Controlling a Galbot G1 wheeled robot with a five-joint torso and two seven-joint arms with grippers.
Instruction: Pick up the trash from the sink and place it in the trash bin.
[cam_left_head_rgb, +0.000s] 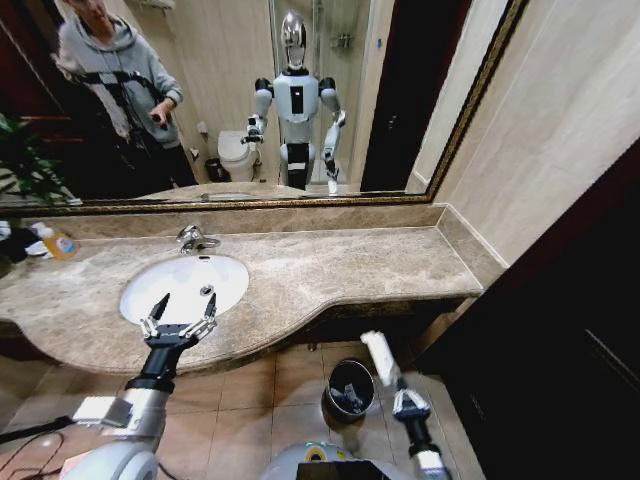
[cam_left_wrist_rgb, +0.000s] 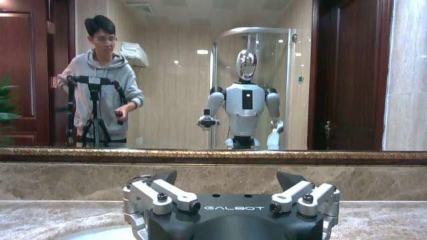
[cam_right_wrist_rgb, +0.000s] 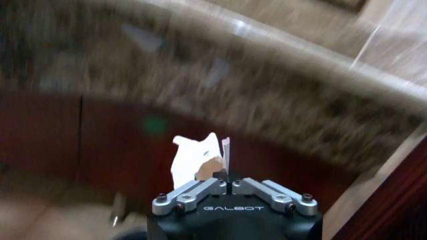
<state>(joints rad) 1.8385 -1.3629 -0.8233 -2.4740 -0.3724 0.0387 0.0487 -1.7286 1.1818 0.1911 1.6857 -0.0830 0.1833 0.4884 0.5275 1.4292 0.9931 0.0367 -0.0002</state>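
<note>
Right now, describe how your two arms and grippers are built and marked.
The left gripper has slim black-tipped fingers on silver linkage bars with black bolts, mounted on a black body printed GALBOT in white. Its arm runs from a black wrist into silver-grey shells. The right gripper has the same silver bars, bolts and black GALBOT body.

The marble countertop (cam_left_head_rgb: 330, 270) is showing a polished, mottled beige finish. The sink (cam_left_head_rgb: 150, 290) is appearing as smooth glossy white ceramic (faucet (cam_left_head_rgb: 192, 238) in bright chrome). The trash bin (cam_left_head_rgb: 349, 391) is presenting glossy black plastic.
</note>
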